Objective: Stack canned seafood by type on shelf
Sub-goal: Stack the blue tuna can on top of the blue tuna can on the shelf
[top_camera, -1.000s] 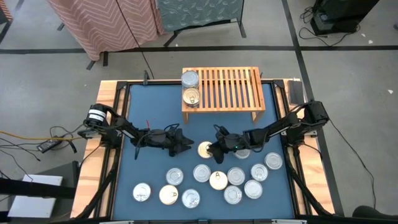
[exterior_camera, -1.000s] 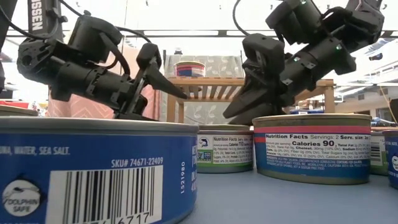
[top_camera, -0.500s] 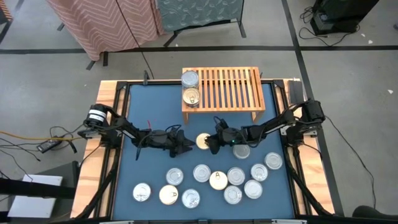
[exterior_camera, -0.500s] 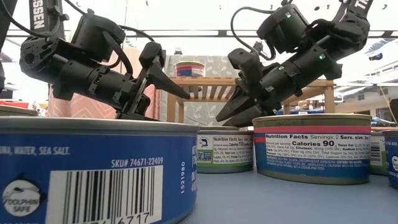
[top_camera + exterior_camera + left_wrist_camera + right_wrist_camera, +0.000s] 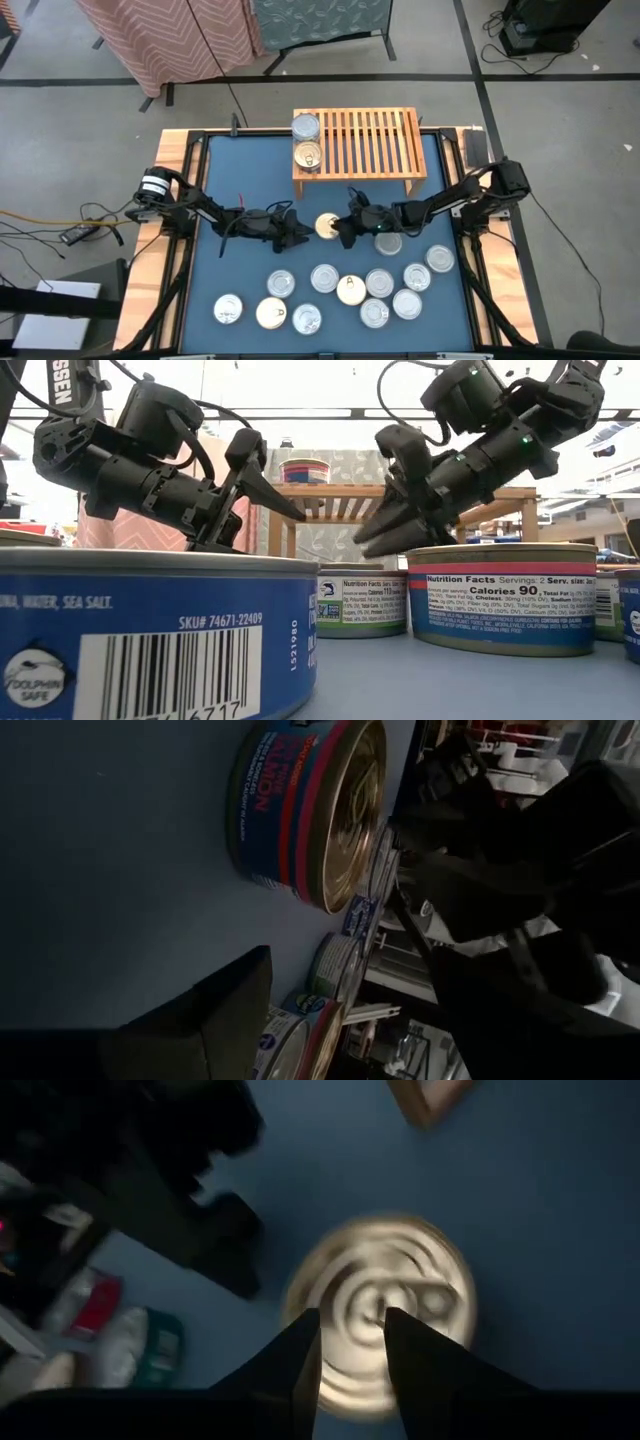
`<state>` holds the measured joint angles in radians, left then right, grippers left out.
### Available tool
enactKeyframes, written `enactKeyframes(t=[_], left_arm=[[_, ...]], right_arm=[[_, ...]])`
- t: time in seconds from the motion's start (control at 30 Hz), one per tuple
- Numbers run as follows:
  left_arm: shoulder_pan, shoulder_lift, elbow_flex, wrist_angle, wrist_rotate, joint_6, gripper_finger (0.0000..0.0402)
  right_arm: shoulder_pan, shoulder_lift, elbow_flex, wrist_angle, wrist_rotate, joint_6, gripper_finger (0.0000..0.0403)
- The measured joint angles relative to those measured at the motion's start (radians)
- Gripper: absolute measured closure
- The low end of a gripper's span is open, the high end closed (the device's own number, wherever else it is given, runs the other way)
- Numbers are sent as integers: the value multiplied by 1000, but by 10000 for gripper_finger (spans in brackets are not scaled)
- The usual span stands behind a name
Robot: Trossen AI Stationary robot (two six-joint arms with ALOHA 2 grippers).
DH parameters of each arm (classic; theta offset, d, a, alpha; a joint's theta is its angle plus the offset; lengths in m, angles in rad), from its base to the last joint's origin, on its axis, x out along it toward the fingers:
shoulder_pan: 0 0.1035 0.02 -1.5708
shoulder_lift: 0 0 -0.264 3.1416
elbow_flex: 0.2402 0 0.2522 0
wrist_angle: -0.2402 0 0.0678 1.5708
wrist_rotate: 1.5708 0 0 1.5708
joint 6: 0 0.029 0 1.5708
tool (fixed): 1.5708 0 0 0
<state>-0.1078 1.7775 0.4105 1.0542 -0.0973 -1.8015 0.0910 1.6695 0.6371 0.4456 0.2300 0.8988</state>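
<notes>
- On the blue-topped table [image 5: 240, 170] we see the low light-wood slatted shelf [image 5: 370, 145] at twelve o'clock, against the far edge.
- Two round tins, one silver-topped and one gold-topped, sit on the shelf's nine o'clock end, one behind the other.
- A gold-topped flat round tin with a red and blue label [image 5: 326, 226] lies alone near the table's centre, just in front of the shelf.
- About a dozen more flat round tins [image 5: 340, 288], mostly silver-topped, lie spread from eight o'clock round to four o'clock.
- The right tool [image 5: 342, 228] reaches in from three o'clock and hangs at the gold-topped tin's three o'clock edge; in the right wrist view its two dark fingers [image 5: 300, 1360] stand a narrow gap apart above the tin's lid, pinching its rim.
- The left tool [image 5: 298, 232] comes from nine o'clock and hovers just at the same tin's nine o'clock side, fingers spread and empty.
</notes>
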Motion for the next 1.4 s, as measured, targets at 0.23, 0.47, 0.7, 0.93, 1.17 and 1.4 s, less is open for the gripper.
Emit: enactKeyframes(t=[0.23,0.47,0.7,0.93,1.17,1.4], left_arm=[[0,0,63,-123,-17,-9,124],[1,1,104,-212,-39,11,124],[0,3,104,-187,-98,54,124],[3,5,165,-294,-154,156,124],[15,24,206,-345,-150,196,124],[14,78,243,-279,-175,213,124]], right_arm=[[0,-5,4,-108,10,-17,285],[2,-6,4,-159,44,-12,285],[3,-5,3,-152,42,-19,285],[3,-4,3,-142,36,-19,285],[3,-4,2,-145,37,-19,285],[3,-5,-1,-156,42,-25,285]])
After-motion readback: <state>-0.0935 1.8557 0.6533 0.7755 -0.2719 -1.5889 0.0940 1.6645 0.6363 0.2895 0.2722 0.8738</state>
